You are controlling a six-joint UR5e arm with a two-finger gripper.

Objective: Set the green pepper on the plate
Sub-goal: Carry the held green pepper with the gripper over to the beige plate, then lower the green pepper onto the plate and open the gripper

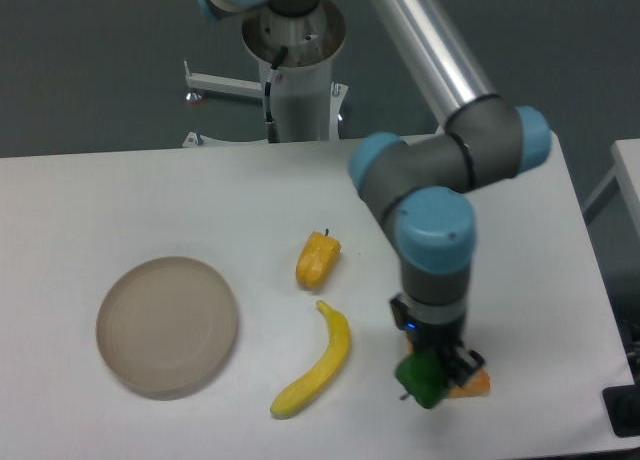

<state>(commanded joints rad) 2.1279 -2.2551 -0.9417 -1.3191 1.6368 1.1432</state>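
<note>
The green pepper [421,377] is dark green and glossy, at the front right, right under my gripper [437,368]. The gripper points down at a slight tilt and its fingers sit around the pepper, so it looks shut on it. I cannot tell whether the pepper rests on the table or is above it. The plate [167,325], round and beige-grey with a raised rim, lies at the front left, far from the gripper, with nothing on it.
A yellow-orange pepper [317,259] lies mid-table. A banana [316,362] lies between plate and gripper. An orange object [473,383] shows partly behind the gripper. The table's front edge is close to the gripper. The robot base [297,70] stands at the back.
</note>
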